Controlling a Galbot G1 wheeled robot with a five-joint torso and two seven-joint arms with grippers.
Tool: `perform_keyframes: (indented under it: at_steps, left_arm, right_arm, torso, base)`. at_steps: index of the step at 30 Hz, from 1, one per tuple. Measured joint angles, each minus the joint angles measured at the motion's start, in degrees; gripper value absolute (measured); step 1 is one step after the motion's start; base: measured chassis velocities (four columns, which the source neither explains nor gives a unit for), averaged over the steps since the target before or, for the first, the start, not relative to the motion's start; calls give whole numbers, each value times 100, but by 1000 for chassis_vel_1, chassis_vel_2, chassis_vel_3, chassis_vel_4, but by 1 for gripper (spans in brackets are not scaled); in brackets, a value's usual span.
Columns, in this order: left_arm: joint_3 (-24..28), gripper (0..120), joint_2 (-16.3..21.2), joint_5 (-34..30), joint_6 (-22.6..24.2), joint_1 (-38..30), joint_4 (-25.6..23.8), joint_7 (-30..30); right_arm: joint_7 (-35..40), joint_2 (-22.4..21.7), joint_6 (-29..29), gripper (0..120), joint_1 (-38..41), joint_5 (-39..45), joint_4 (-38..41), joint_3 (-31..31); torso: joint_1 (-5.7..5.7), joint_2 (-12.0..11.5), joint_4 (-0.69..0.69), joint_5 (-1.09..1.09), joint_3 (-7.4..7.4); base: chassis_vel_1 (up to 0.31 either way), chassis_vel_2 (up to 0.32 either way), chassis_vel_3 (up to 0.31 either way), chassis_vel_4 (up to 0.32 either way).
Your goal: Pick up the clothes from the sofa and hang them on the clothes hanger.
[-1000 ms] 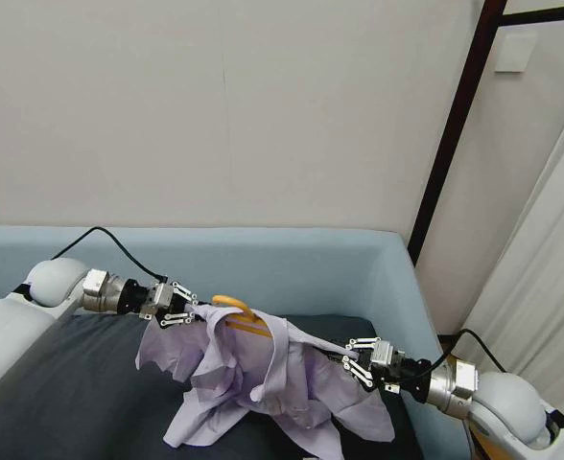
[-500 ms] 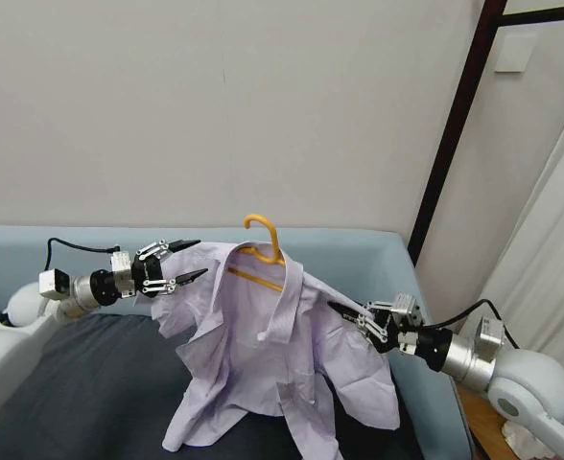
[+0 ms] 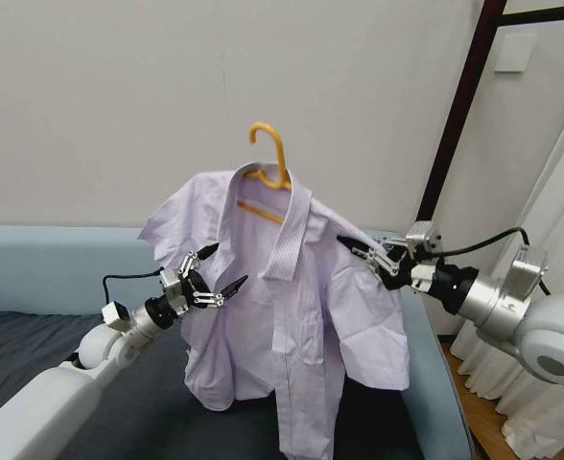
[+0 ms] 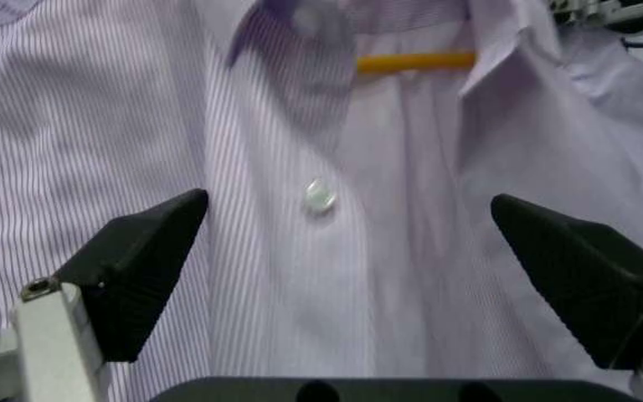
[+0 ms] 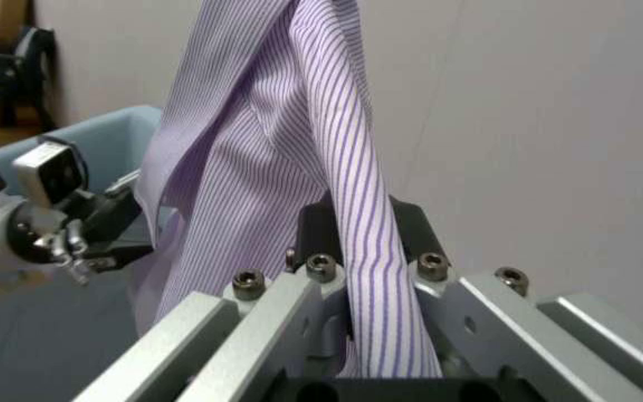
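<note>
Holding the load from one side only, so move slowly. Purple shirt (image 3: 292, 316) hangs in the air on the yellow hanger (image 3: 269, 158), over the right end of the sofa (image 3: 52, 254), hem above the seat, hook free in front of the wall.

Right gripper (image 3: 355, 251) is clamped on the shirt's shoulder. The right wrist view shows striped cloth pinched between its fingers (image 5: 408, 228). Can't tell whether the hanger's arm is inside that pinch or only fabric.

If it's only fabric, my guess is the shirt could slip off the hanger. So: hanger level, no jerks, no wrist roll, collar centred under the hook.

Left gripper (image 3: 223, 271) sits just in front of the shirt's chest, jaws spread wide, holding nothing. The left wrist view looks straight at the placket, with a button (image 4: 319, 197) between the two pads and no contact I can see.

Suggest the left steadies the front, or takes the hook, before any travel.
</note>
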Motion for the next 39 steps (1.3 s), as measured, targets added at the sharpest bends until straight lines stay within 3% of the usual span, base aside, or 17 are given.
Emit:
perform_keyframes:
  at_steps: [6, 15, 22, 27, 35, 39]
  left_arm:
    - [-7, 100, -83, -12, -8, 94, -83, 98]
    - [66, 100, -214, -28, 1, 121, -163, -15]
    - [383, 98, -393, -120, 117, -318, 183, 566]
    - [410, 92, -402, -26, 137, -425, 321, 660]
    - [352, 93, -433, -60, 64, -371, 221, 429]
    - [242, 93, -311, -190, 34, -406, 200, 836]
  right_arm:
    - [474, -60, -342, 1, 198, 226, 309, -3]
    - [488, 0, -345, 1, 62, 222, 433, -17]
    - [377, 124, -297, 1, -125, 63, 354, -61]
    - [337, 172, -270, 1, -143, 6, 264, -60]
    - [287, 185, -230, 1, -76, -1, 213, -73]
    - [287, 180, -228, 1, -89, -15, 177, -71]
  torso:
    - [0, 0, 0, -2, 0]
    - [0, 0, 1, -2, 0]
    - [0, 0, -1, -1, 0]
    - [0, 0, 1, -1, 0]
    - [0, 0, 1, -3, 0]
    - [0, 0, 0, -2, 0]
  base:
    - [0, 0, 0, 0]
    - [0, 0, 0, 0]
    - [0, 0, 0, 0]
    - [0, 0, 0, 0]
    - [0, 0, 0, 0]
    - [0, 0, 0, 0]
